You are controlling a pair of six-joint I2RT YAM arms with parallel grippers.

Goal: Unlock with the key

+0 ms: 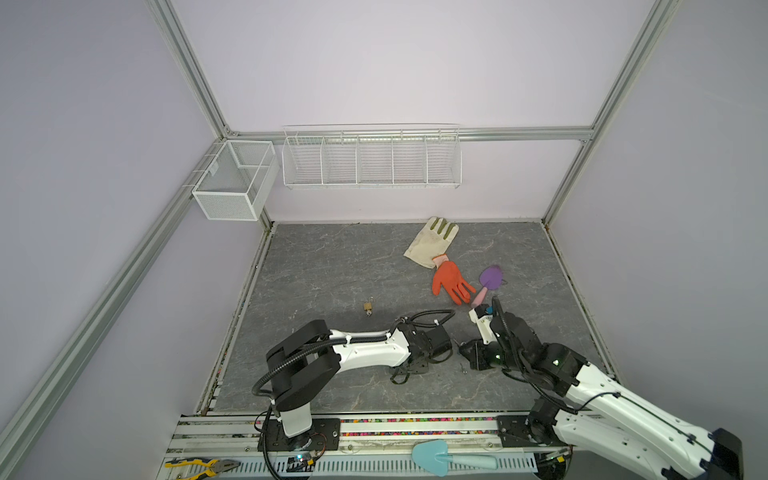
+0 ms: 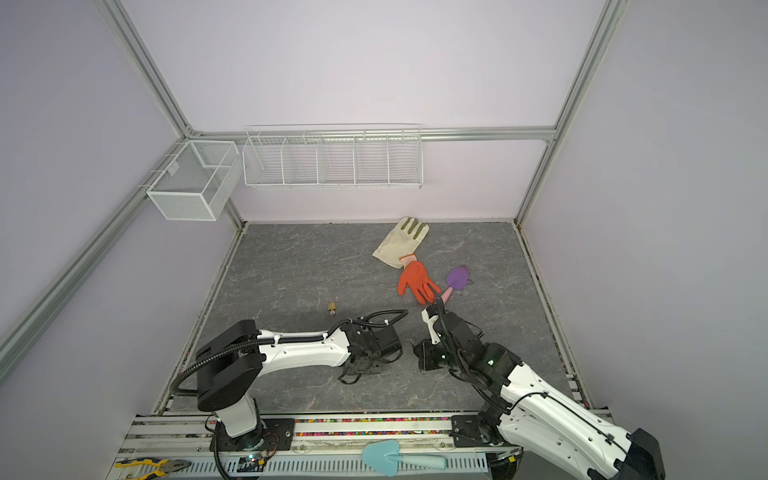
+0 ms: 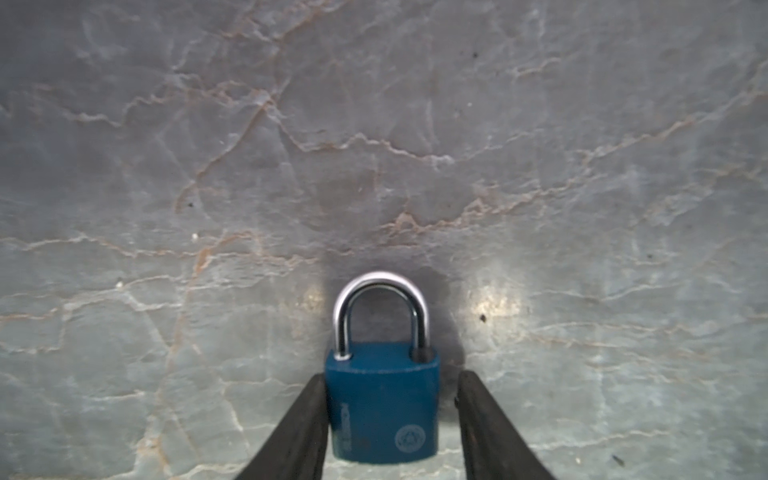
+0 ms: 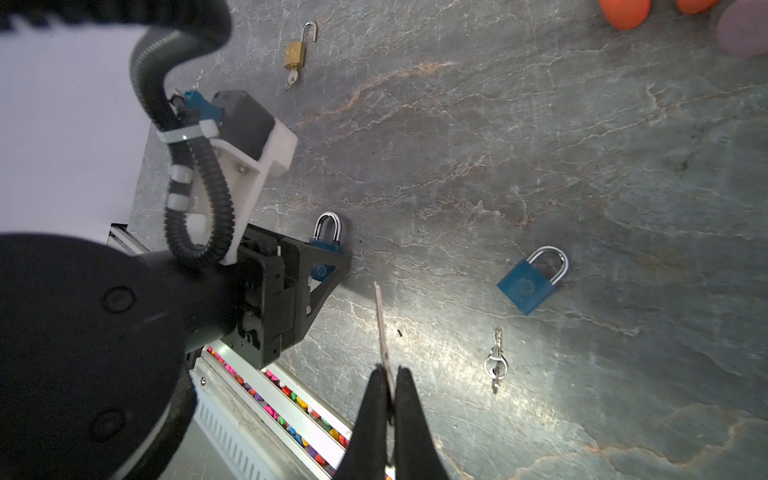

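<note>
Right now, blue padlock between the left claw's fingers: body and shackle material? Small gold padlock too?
Blue padlock body: probably metal, matte blue coating; flat, non-glossy colour.
Shackle: polished steel by its look; bright mirror glints.
Small gold padlock: brass-like, satin yellow sheen.

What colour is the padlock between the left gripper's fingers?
Blue padlock, silver shackle; clearest in the left wrist view.

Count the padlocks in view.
3. A blue padlock inside the open left gripper; a second blue padlock loose beside a key bunch; a brass padlock farther back. Others may be hidden.
</note>
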